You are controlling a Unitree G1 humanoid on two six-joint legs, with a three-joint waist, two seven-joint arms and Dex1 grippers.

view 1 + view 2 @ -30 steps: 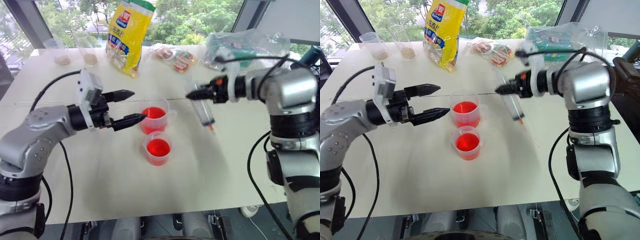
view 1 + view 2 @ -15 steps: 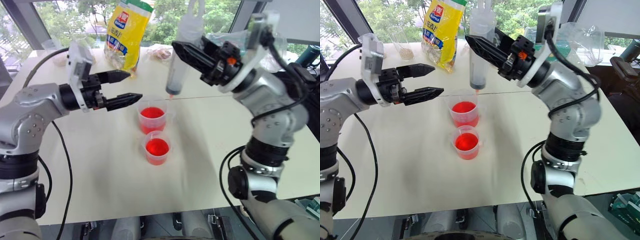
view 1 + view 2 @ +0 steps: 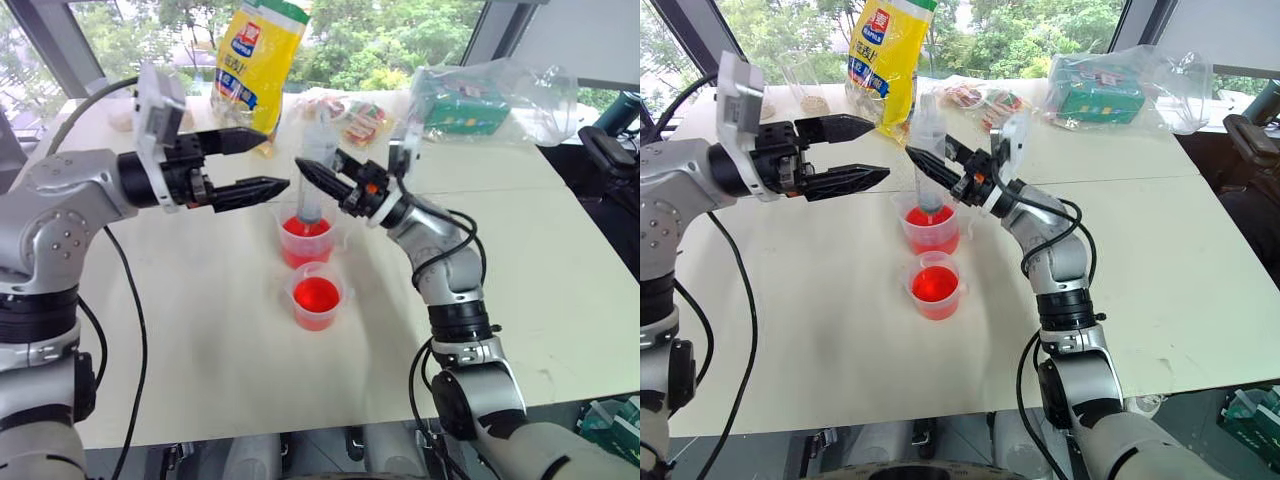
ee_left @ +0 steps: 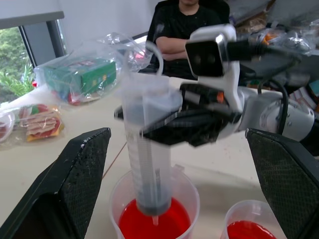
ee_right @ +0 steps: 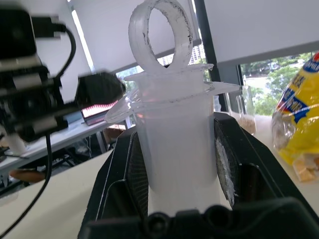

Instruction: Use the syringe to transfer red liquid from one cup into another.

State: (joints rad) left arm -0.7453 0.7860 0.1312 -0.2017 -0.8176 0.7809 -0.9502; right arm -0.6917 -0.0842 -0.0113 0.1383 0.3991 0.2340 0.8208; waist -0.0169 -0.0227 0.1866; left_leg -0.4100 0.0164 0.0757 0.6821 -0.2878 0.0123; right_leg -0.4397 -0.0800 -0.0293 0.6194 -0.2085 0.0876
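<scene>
- Near cup [image 3: 316, 296]: stands on the white table [image 3: 520, 260], toward its middle, filled with red liquid [image 3: 316, 294].
- Far cup [image 3: 305, 240]: just behind the near cup, also holding red liquid.
- Syringe [image 4: 147, 149]: upright, tip in the far cup's liquid.
- Right gripper [image 3: 322, 178]: fingers clamped on either side of the syringe barrel, below its flange.
- Left gripper [image 3: 255, 163]: fingers apart, holding nothing, beside the syringe without touching it.
- Yellow bag [image 3: 256, 70]: toward the table's far edge.
</scene>
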